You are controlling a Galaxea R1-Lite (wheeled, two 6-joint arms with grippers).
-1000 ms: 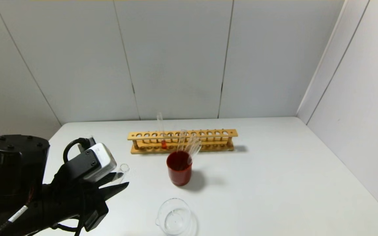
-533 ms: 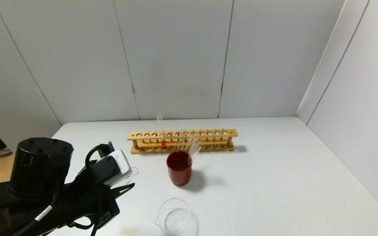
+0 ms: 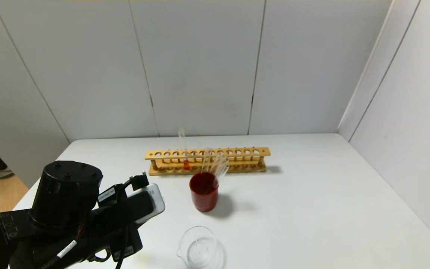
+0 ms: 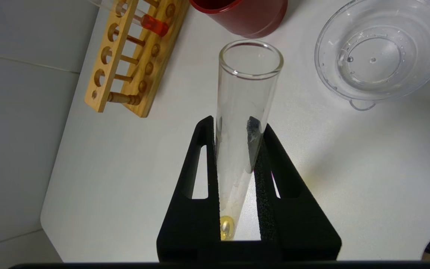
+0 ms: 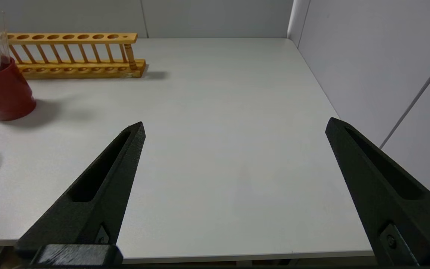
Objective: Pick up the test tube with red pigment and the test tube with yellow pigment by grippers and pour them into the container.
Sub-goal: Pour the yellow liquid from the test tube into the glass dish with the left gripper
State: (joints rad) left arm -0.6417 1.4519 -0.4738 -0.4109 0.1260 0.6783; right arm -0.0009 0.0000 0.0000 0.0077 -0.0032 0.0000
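Yellow-pigment tube (image 4: 242, 123) pinched in left gripper (image 4: 235, 129); container (image 4: 381, 52) holds droplets; right gripper (image 5: 233, 130) spread

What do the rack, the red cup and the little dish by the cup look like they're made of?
The rack looks like pale unpainted wood, showing grain and dowel pegs. The red cup is opaque dark red with a dull sheen, probably plastic, maybe glazed ceramic. The container is clear and glossy with droplets inside; glass or clear plastic, I can't tell which.

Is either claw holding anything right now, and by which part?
The left claw grips the test tube with yellow pigment across its middle, the open mouth pointing out beyond the fingertips. The right claw is open and holds nothing.
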